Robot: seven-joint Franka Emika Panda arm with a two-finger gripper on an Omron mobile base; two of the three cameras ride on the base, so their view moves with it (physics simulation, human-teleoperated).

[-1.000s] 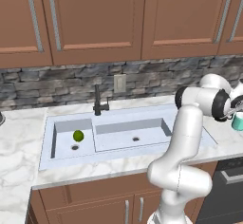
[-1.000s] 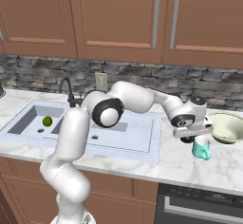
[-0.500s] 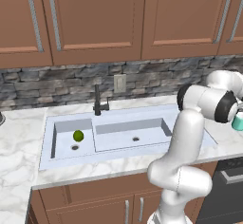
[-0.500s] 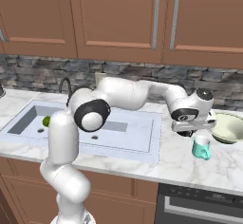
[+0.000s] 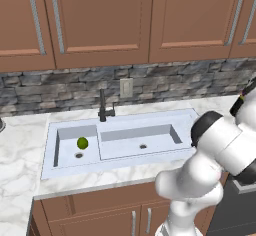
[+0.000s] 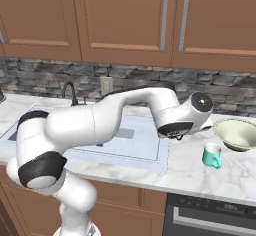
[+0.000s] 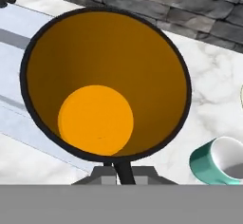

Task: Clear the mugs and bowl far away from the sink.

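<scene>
The sink (image 6: 127, 140) spreads across the left and middle of the marble counter (image 6: 185, 170), its slim black faucet (image 6: 70, 92) at the back and a small green fruit (image 5: 82, 142) lying in the smaller basin. To the right of the sink, well clear of its edge, the pale bowl (image 6: 237, 132) sits upright on the counter, and the teal mug (image 6: 212, 156) stands just in front of it and slightly nearer the sink, apart from the bowl. The black mug (image 7: 104, 88) fills the hand view, its orange inside facing straight into the camera, so its long axis runs along the gripper's line of sight; the gripper (image 7: 118, 168) is pressed together on the mug's handle at the bottom of that opening, the black handle showing between the fingers just under the rim. In the right base view the hand hangs over the counter just past the sink's right edge, though the mug itself is hard to make out there under the wrist. The relation that matters is that the bowl and teal mug lie further right, away from the sink, so the held mug probably needs carrying that same way and setting down beside them.
</scene>
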